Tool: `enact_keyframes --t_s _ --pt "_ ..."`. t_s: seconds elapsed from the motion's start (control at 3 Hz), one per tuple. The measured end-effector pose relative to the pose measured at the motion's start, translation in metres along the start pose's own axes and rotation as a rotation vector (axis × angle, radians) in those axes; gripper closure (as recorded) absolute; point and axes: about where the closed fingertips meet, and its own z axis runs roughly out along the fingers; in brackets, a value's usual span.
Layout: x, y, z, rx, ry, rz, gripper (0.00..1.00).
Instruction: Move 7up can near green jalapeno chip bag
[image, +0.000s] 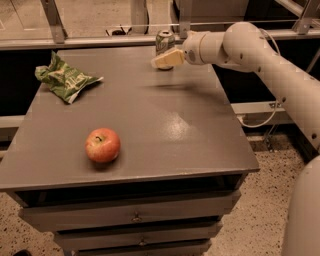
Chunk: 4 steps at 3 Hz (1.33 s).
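Observation:
The 7up can (164, 41) stands upright at the far edge of the grey table (150, 125), right of centre. The green jalapeno chip bag (66, 79) lies crumpled at the far left of the table. My gripper (161, 61) reaches in from the right on a white arm. Its pale fingertips sit right in front of the can's lower half and cover part of it. I cannot tell whether it touches the can.
A red apple (103, 145) sits at the table's front left. Metal rails and posts (55, 22) run behind the far edge. Drawers (135, 216) are under the tabletop. A cable (257, 120) hangs to the right of the table.

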Motion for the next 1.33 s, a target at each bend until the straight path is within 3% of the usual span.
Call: enact_keyframes --t_s 0.67,1.0,1.33 --pt "-0.005 -0.029 0.036 0.049 -0.028 0.037 0.0" --pt "0.0 -0.034 0.046 0.053 -0.02 0.069 0.13" --pt "-0.007 -0.035 0.038 0.053 -0.046 0.08 0.43"
